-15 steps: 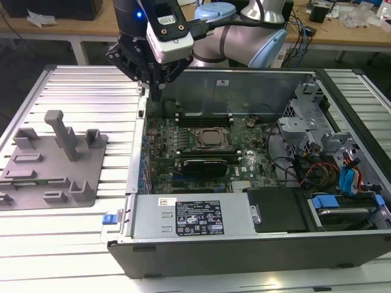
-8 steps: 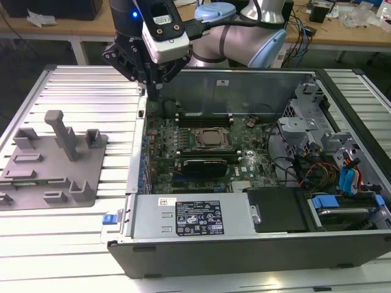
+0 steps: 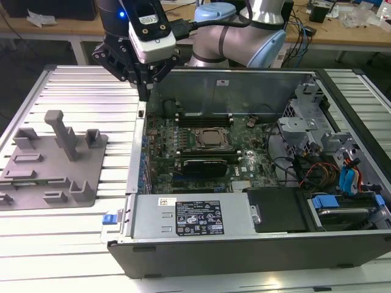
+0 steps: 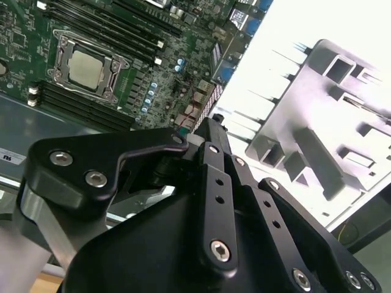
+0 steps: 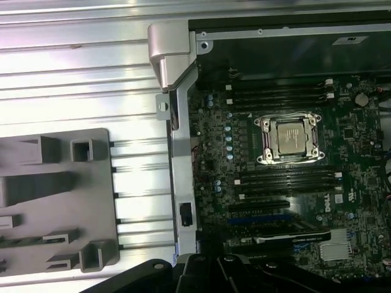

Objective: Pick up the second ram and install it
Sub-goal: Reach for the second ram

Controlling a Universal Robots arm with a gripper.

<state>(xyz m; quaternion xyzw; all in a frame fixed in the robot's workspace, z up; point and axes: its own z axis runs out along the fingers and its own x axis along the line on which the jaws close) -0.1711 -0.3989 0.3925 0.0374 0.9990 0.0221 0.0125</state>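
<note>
Black linkage of the gripper (image 4: 211,125) sits closest in the second wrist view, its pincer narrow, the tips meeting with nothing seen between them. It hangs above the side wall (image 3: 137,165) of the computer case (image 3: 244,250), at the corner nearest the grey fixture plate (image 3: 58,174), whose pockets hold a stick. I cannot pick out the second ram for sure; I judge it lies in the pockets of the grey fixture plate. Doing this step well, as I judge it, means keeping the stick square to its slot and pressing evenly so both end latches close. Edges matter: the side wall lies directly under the gripper, and the plate's upright posts rise to the exterior view's left. Open slatted table (image 3: 91,104) lies between them, while the cables inside the case sit well apart, toward the exterior view's right
</note>
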